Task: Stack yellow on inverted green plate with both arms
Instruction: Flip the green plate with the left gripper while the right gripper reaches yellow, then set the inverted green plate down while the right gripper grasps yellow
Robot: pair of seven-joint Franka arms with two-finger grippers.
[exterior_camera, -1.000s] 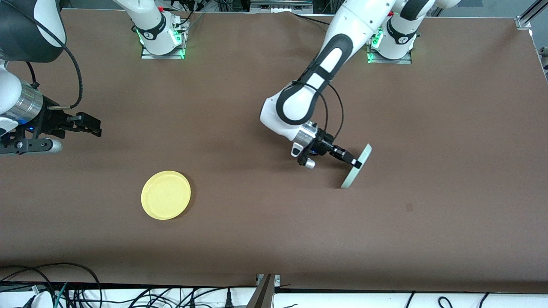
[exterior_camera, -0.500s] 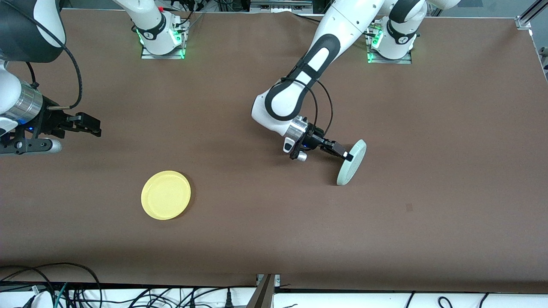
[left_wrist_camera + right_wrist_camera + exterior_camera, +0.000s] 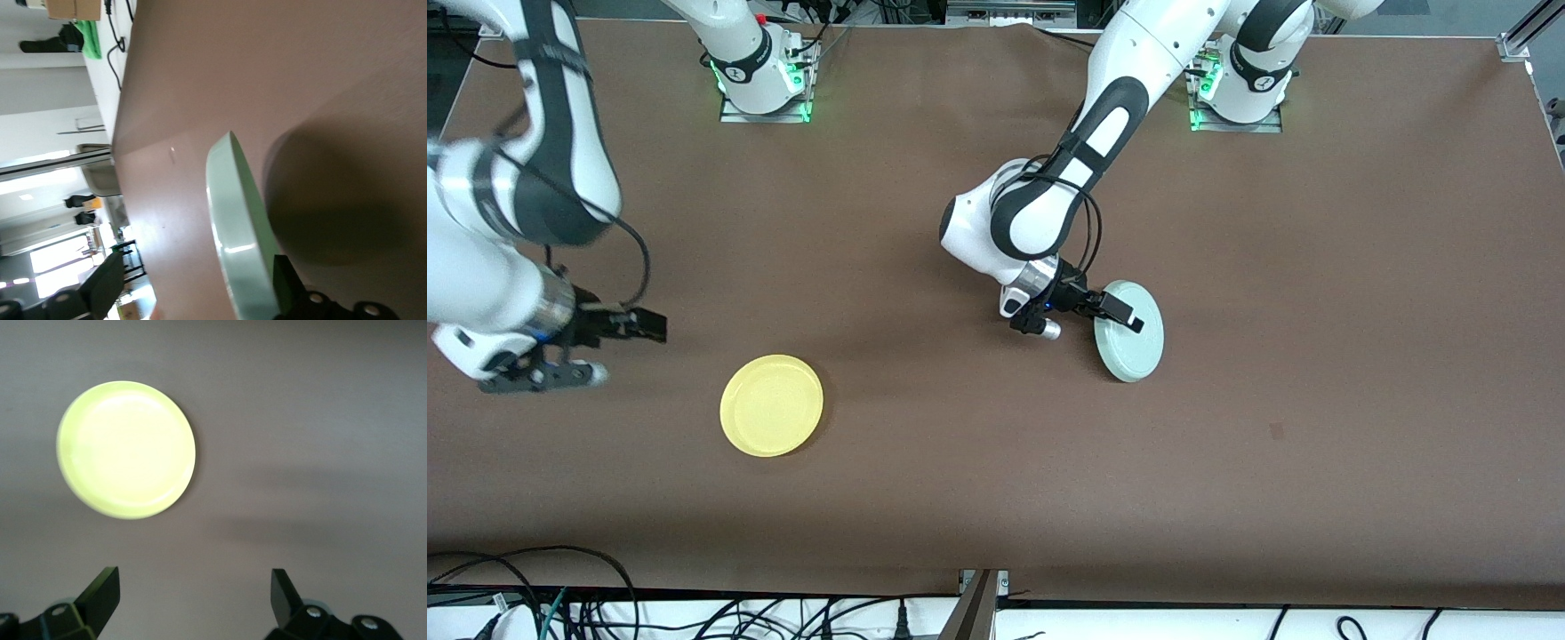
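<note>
Since a second ago, the green plate (image 3: 1129, 332) has tipped from standing on edge partway toward lying flat on the desk (image 3: 1316, 267), and my right arm has swung in toward the yellow plate (image 3: 771, 405).

From the front view, I see the green plate near the middle of the desk, toward the left arm's end, showing its smooth back, so it looks turned upside down. The left hand (image 3: 1122, 313) sits low at that plate's rim, its black fingers reaching over the edge; I read them as spread apart, no longer pinching. The yellow plate lies flat and right side up, nearer the front camera and toward the right arm's end, well apart from the green one. The right hand (image 3: 640, 326) hangs over bare desk, near the yellow plate but not over it.

From the left wrist view, the green plate (image 3: 237, 233) shows edge-on, its rim tilted above its own shadow on the desk; one dark finger (image 3: 288, 293) stands just beside the rim.

From the right wrist view, the yellow plate (image 3: 127, 450) lies whole on the desk, hollow side up. My right hand's fingers (image 3: 101, 595) stand wide apart with nothing between them.
</note>
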